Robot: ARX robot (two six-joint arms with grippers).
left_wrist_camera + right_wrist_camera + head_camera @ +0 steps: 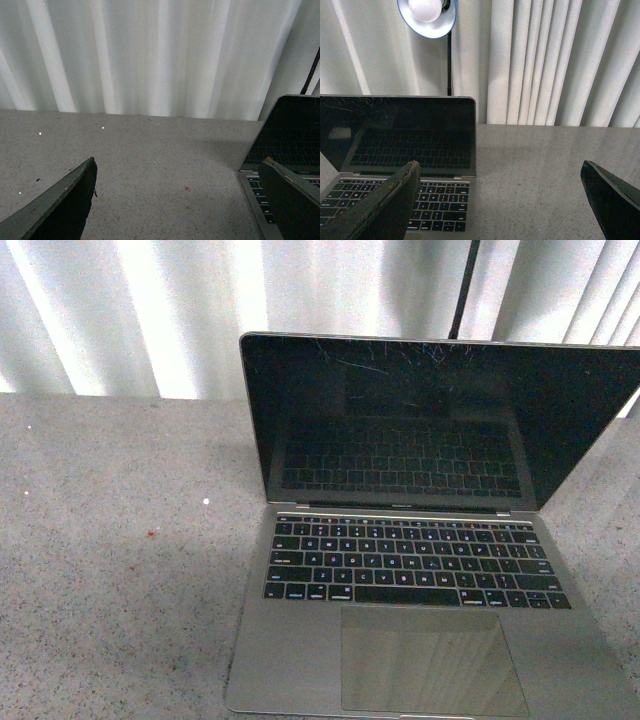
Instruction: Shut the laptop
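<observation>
The laptop (pixel 430 540) sits open on the speckled grey table (pixel 110 540), filling the front view from centre out to 4 o'clock. Its scratched black screen tilts forward over the keyboard, short of upright, and the lid's top edge runs 9 to 3 across my line of sight. Neither arm shows there. From the left gripper (pixel 177 200) the laptop lies around 2 o'clock, and from the right gripper (pixel 500 202) around 10 o'clock with more screen in sight. I judge the right arm better placed for the lid's edge, though I cannot tell which is nearer. Both claws gape wide, empty, touching nothing. Pale curtains (pixel 150 310) hang behind, with a lamp (pixel 425 15) beyond the screen.
</observation>
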